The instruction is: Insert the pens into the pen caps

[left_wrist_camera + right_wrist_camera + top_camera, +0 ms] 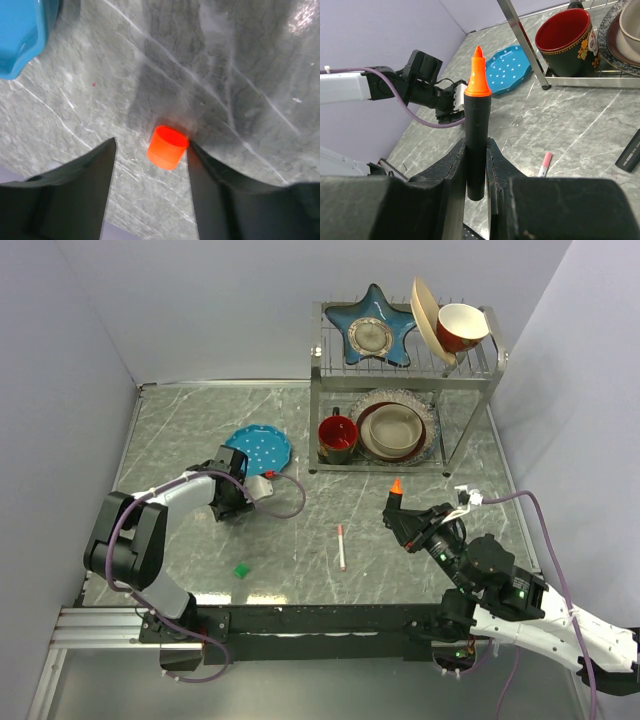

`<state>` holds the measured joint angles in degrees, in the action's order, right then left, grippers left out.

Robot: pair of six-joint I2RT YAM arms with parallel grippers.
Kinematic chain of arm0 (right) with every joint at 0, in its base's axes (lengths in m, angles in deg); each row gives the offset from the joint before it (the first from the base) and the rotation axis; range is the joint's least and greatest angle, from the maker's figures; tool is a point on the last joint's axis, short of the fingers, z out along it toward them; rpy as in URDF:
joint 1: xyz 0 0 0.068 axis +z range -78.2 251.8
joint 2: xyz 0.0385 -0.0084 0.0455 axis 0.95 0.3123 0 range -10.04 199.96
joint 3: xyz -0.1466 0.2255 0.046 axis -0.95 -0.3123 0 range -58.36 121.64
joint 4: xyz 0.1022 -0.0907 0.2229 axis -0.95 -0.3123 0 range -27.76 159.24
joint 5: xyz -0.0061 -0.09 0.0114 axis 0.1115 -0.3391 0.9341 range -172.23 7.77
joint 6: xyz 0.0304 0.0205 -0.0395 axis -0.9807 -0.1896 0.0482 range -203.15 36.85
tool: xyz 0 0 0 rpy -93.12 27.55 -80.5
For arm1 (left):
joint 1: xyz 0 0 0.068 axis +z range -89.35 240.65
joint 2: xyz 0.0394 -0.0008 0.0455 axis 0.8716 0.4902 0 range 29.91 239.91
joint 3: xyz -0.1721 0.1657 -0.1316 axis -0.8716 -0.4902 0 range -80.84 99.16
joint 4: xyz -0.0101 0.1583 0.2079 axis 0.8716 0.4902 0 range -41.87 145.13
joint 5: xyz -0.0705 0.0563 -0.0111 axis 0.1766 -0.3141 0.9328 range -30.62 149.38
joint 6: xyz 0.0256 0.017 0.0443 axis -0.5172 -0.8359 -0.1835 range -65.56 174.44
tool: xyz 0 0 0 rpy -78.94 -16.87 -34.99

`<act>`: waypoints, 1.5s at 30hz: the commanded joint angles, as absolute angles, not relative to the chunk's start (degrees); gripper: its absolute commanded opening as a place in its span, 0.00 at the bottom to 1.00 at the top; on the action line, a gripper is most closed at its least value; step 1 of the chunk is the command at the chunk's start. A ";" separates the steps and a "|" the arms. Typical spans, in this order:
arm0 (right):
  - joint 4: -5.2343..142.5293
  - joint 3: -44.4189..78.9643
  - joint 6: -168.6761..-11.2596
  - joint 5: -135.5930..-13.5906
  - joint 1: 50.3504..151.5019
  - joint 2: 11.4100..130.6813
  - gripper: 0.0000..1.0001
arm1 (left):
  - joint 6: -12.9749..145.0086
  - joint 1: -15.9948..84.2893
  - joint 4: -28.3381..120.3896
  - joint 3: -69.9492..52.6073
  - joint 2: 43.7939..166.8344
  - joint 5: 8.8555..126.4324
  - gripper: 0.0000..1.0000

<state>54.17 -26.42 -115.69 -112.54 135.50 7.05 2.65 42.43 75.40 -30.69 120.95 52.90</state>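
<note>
My right gripper point(476, 150) is shut on a stubby black marker point(477, 120) and holds it upright, orange tip up, above the table; it shows in the top view point(397, 488) too. My left gripper point(150, 144) is open and low over the table, with an orange cap point(167, 146) lying between its fingers and touching the right one. In the top view that cap point(270, 474) lies below the blue plate. A thin white pen with a pink end point(342, 546) lies mid-table. A green cap point(241, 569) lies near the front. A second black marker point(631, 151) lies at the right.
A blue dotted plate point(260, 448) sits just behind the left gripper. A metal dish rack point(400, 390) with a red mug point(337, 436), bowls and plates stands at the back right. Walls close in the left, back and right sides.
</note>
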 commanded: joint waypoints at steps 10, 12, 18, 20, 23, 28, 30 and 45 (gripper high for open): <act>53.95 -22.77 -115.94 -111.06 135.26 5.17 0.00 | 11.01 42.37 77.48 -28.99 119.99 57.18 0.42; 53.16 -22.15 -115.76 -111.32 135.26 4.38 0.00 | 12.16 42.19 78.36 -28.37 120.87 57.27 0.42; 51.67 -21.19 -115.50 -111.94 135.26 2.80 0.00 | 15.06 41.57 80.03 -27.93 121.14 57.45 0.32; 51.66 -21.01 -115.76 -111.42 135.26 3.15 0.00 | 16.46 41.31 80.82 -28.28 120.88 57.71 0.29; 51.93 -20.83 -115.76 -110.36 135.17 3.94 0.00 | 17.52 40.35 80.56 -30.12 119.13 57.80 0.25; 52.10 -20.04 -116.02 -109.48 135.26 5.08 0.00 | 18.76 39.20 79.08 -33.02 118.06 57.63 0.47; 52.02 -19.95 -116.46 -108.95 135.26 4.99 0.00 | 18.14 38.85 78.98 -33.29 118.15 57.01 0.48; 49.38 -19.51 -117.25 -109.66 135.26 2.62 0.00 | 19.72 38.94 81.27 -30.13 123.69 59.90 0.41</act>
<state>48.88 -22.61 -116.95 -109.15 135.50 2.67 17.99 39.06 80.55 -29.44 121.70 56.14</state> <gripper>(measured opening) 0.230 0.421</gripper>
